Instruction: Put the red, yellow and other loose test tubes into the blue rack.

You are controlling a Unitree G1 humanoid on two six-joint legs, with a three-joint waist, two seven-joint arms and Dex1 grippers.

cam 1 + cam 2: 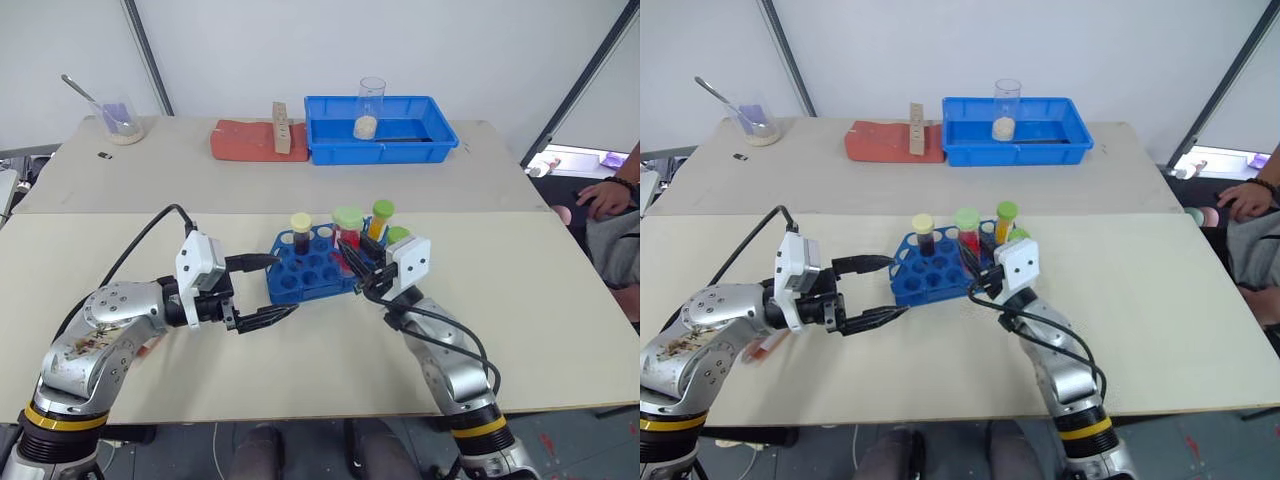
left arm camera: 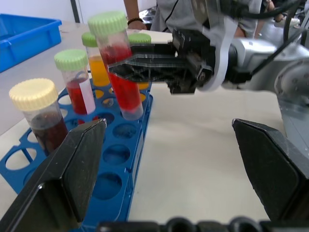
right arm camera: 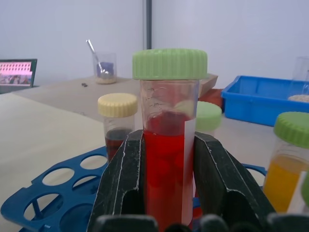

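Mostly done: four capped tubes stand in the blue rack. Right gripper clenches a red tube over a hole at the rack's 6 o'clock edge. Left gripper gapes empty at 9 o'clock.

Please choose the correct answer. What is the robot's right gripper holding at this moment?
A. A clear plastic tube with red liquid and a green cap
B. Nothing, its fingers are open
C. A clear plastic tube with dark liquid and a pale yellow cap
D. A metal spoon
A. In the right wrist view the two black fingers of the right gripper clamp the clear green-capped tube of red liquid, above the blue plastic rack.
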